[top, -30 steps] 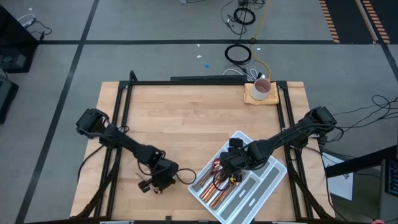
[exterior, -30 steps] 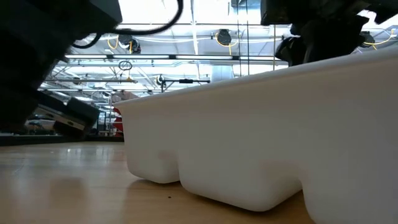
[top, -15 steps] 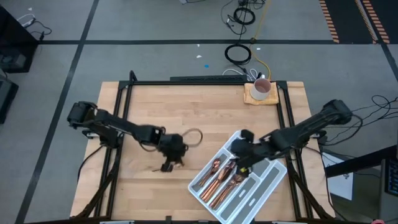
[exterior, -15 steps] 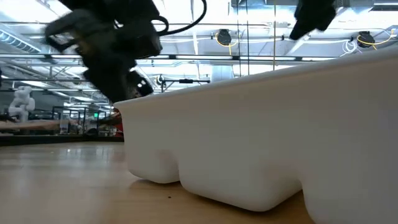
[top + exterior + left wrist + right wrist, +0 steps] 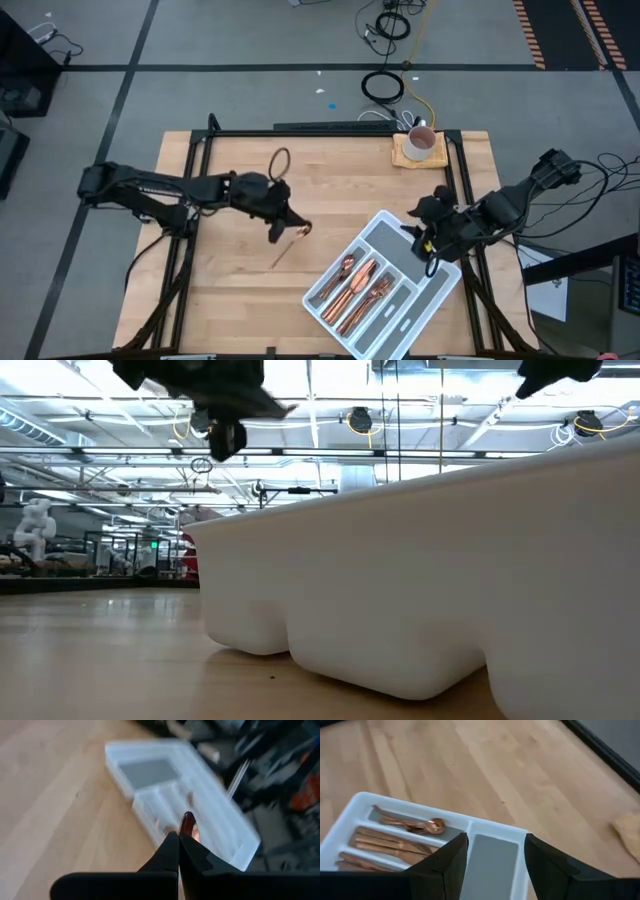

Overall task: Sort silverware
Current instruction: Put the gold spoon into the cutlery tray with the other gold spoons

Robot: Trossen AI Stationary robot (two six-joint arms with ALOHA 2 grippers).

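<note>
Silverware: most pcs laid in grey tray compartments, one copper pc clamped in shut left gripper above table, unsorted; right gripper parked empty, jaws part open, by tray's end.

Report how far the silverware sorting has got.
Done: several copper pieces lie in the compartments of the tray, including a spoon. In hand: the left pincer, above the bare wood beside the tray, is shut on one copper piece. The right pincer hangs open over the tray's far end. Left: placing that piece; no other loose silverware shows.
</note>
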